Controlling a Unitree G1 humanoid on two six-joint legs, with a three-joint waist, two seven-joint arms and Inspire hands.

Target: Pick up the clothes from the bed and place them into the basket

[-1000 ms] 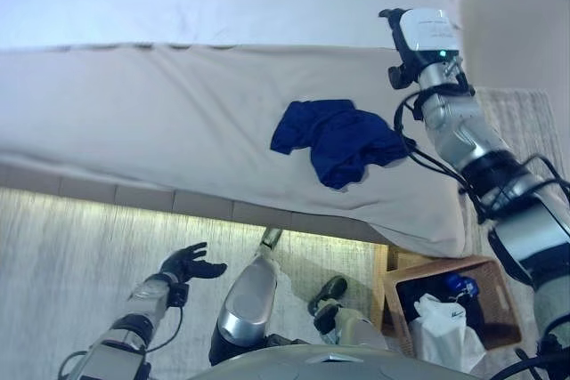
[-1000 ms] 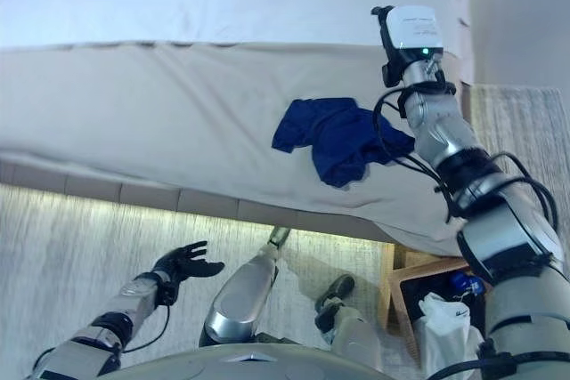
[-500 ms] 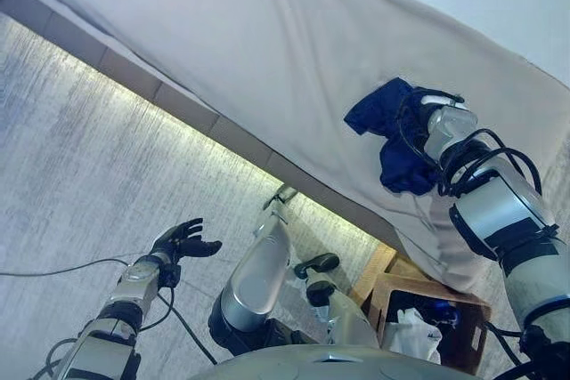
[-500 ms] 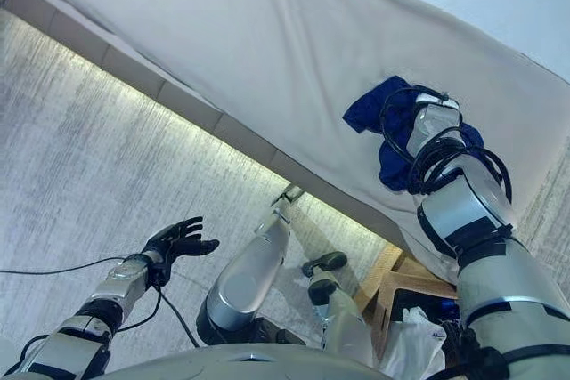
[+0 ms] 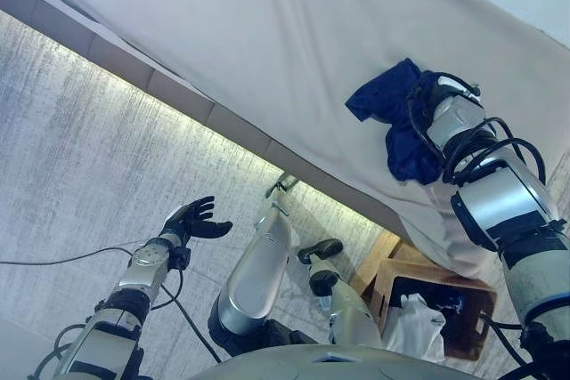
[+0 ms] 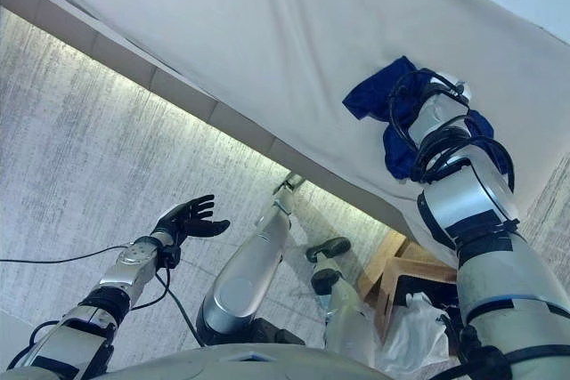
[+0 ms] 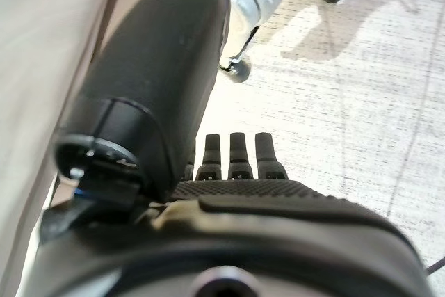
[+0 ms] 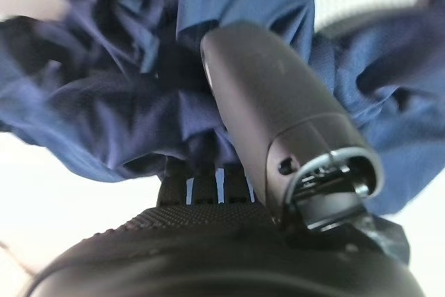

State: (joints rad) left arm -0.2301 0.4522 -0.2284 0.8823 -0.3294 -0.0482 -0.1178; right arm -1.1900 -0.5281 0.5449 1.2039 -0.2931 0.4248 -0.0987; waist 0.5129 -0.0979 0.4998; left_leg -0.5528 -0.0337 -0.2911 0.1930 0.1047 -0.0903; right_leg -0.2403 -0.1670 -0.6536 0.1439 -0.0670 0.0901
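Observation:
A dark blue garment (image 5: 378, 100) lies crumpled on the beige bed sheet (image 5: 267, 33) near the bed's edge. My right arm reaches onto it, and in the right wrist view my right hand (image 8: 208, 227) is pressed into the blue cloth (image 8: 104, 116), with the cloth bunched around it. My left hand (image 5: 191, 220) is open and empty, held low over the floor away from the bed; it also shows in the left wrist view (image 7: 236, 154). A wooden basket (image 5: 427, 271) stands on the floor below my right arm.
The basket holds a white item (image 5: 414, 327) and something dark. The bed's lit lower edge (image 5: 178, 95) runs diagonally across the view. Pale grey carpet (image 5: 80, 149) lies on the near side of the bed.
The camera has tilted, so the whole picture has shifted. My right hand has come down from beyond the blue garment onto it. The left hand stays open over the floor.

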